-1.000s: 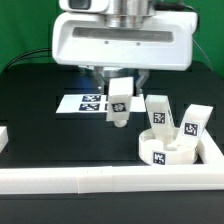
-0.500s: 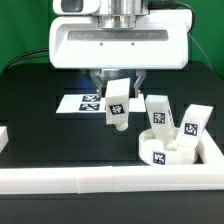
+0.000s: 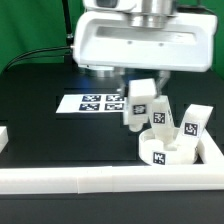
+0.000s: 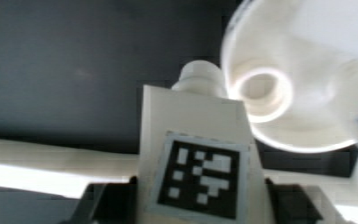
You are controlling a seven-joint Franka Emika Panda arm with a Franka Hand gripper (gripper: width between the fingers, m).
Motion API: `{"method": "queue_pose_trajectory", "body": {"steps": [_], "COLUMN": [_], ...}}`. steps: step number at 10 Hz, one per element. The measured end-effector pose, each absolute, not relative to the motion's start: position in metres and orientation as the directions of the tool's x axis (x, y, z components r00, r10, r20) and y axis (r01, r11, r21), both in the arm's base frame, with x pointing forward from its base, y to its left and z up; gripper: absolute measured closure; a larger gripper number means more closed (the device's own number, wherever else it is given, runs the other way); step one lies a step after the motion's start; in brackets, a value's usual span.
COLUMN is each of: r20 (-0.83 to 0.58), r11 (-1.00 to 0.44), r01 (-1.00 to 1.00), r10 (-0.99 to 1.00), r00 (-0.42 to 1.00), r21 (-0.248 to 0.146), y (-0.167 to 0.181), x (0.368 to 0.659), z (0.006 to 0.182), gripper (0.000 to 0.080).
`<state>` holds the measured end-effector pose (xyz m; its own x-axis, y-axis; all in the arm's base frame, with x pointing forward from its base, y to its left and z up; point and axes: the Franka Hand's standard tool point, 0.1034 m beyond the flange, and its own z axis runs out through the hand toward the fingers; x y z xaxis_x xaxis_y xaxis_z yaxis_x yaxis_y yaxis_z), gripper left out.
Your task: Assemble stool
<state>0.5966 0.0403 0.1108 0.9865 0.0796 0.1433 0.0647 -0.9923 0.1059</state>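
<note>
My gripper [image 3: 140, 88] is shut on a white stool leg [image 3: 139, 105], which hangs tilted just above the table with its tagged face toward the camera. The leg's lower tip is close to the near-left rim of the round white seat [image 3: 168, 150], which lies on the table at the exterior view's right. Two more tagged legs [image 3: 160, 112] [image 3: 193, 122] stand in the seat. In the wrist view the held leg [image 4: 197, 135] runs out from between the dark fingers [image 4: 115, 205], and its rounded tip is left of a round recess [image 4: 265, 86] in the seat [image 4: 318, 60].
The marker board [image 3: 98, 102] lies flat on the black table, behind and to the exterior view's left of the held leg. Long white border rails run along the front [image 3: 100, 182] and the right side [image 3: 214, 150]. A rail [image 4: 51, 160] also crosses the wrist view.
The gripper has carried the leg toward the exterior view's right, from over the marker board to beside the seat. The grip has stayed shut.
</note>
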Motion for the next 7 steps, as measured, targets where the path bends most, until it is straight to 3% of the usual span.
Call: {"method": "queue_pose_trajectory", "body": {"steps": [3,7], "r20": [0.287,0.273], "r11": [-0.993,-0.983], "r01": [0.069,0.138], "r10": [0.095,0.166], "r00": [0.953,0.948], "r21": [0.100,0.117], "y": [0.043,0.060], "x": [0.605,0.603], "z": [0.113,0.110], "gripper": [0.0475,0.0475]}}
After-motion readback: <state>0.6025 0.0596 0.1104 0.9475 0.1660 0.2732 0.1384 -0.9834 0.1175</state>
